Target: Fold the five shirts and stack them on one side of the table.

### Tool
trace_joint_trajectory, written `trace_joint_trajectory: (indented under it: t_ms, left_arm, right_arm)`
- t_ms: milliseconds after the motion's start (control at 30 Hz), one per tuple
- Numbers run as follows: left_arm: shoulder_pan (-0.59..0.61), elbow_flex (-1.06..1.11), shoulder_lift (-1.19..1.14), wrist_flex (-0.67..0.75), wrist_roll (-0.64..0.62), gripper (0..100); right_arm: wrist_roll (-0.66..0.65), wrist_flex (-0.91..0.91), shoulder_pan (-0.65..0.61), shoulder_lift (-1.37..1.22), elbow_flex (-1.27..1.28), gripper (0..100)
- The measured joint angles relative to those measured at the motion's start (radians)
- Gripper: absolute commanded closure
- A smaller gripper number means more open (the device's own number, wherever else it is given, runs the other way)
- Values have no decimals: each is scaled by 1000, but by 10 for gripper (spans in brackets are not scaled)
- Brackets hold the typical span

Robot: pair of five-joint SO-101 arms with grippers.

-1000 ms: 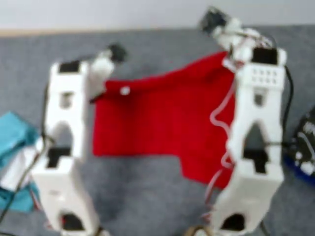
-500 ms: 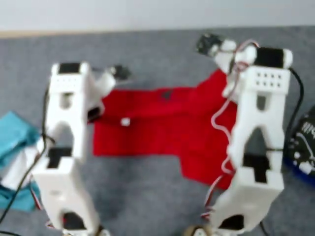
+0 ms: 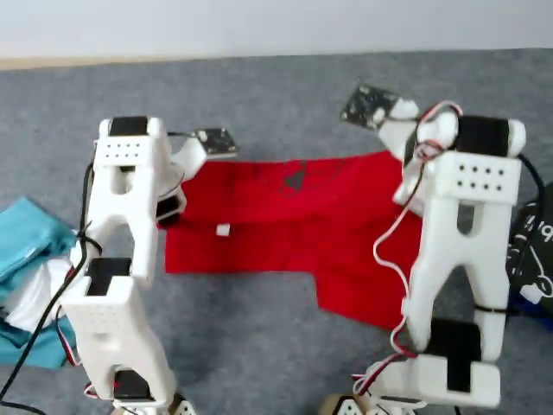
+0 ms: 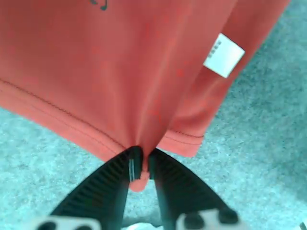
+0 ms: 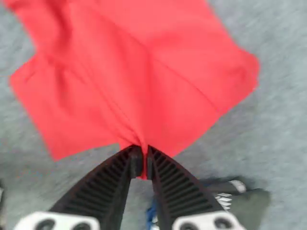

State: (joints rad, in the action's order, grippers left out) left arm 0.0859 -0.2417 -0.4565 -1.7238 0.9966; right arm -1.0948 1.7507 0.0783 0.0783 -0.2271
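The left pincer [image 4: 140,165] and the right pincer [image 5: 142,160] each pinch an edge of the red shirt [image 3: 294,225], which lies mid-table [image 3: 259,95] between the arms, its long axis running side to side.

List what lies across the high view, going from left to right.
Teal and white clothes pile → left arm → red shirt → right arm → dark garment at the right edge.
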Motion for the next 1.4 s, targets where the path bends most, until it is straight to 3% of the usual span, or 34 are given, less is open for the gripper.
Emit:
trace_joint_trajectory:
  t_ms: [300, 867, 1400]
  left_arm:
    - [-31, 114, 0, 0, 34, 953]
    - [-49, 126, 0, 0, 37, 953]
    - [-48, 143, 0, 0, 37, 952]
  right_arm:
    - [-3, 0, 37, 107, 259, 987]
    - [-15, 0, 74, 193, 313, 987]
    - [-21, 0, 74, 253, 585, 987]
